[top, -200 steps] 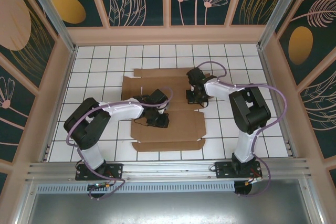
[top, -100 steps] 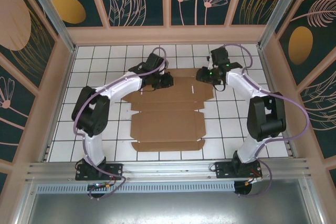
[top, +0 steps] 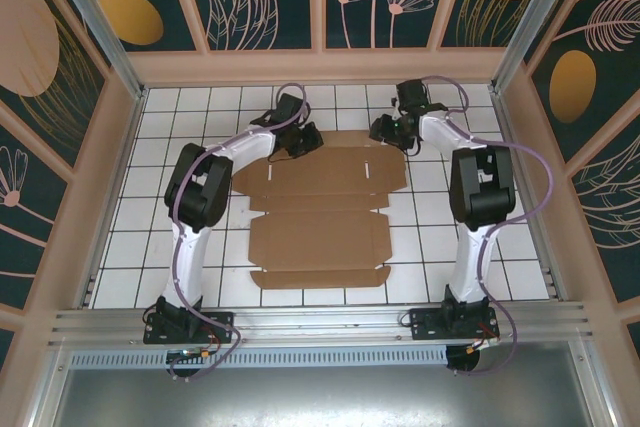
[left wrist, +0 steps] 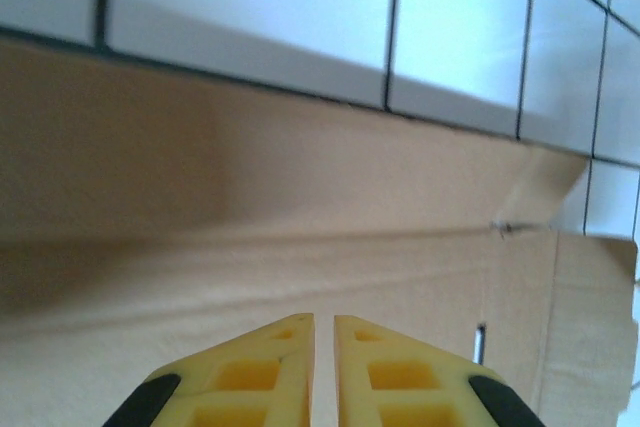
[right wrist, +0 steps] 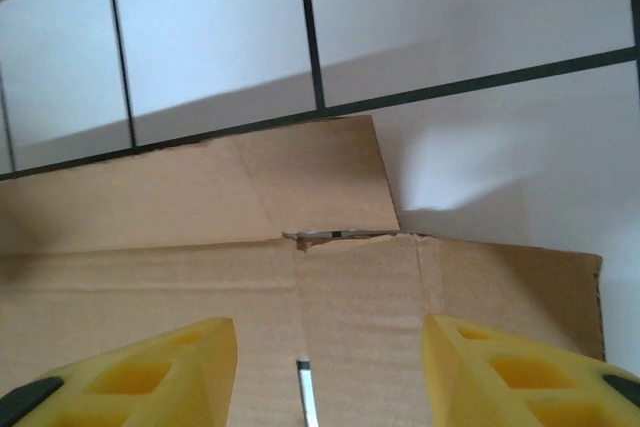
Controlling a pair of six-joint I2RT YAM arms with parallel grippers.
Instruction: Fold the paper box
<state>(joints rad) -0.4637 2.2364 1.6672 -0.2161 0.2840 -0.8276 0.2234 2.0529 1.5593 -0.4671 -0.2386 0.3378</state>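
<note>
The paper box (top: 315, 217) lies as a flat brown die-cut sheet in the middle of the white tiled table. My left gripper (top: 308, 139) hovers over the sheet's far edge, left of centre. In the left wrist view the left gripper (left wrist: 324, 317) is shut, its yellow fingers (left wrist: 270, 367) nearly touching, with nothing between them above the cardboard (left wrist: 250, 247). My right gripper (top: 383, 130) is at the far right corner of the sheet. In the right wrist view the right gripper (right wrist: 328, 323) stands open and empty over the cardboard (right wrist: 200, 247), close to a torn crease and a narrow slot (right wrist: 305, 392).
Wooden-framed patterned walls (top: 320, 67) close in the table on three sides. A metal rail (top: 320, 322) carrying both arm bases runs along the near edge. Bare white tiles (top: 450, 247) lie left and right of the sheet.
Both arms have reached from the middle of the sheet out to its far edge. The right gripper has opened. The left gripper stays shut.
</note>
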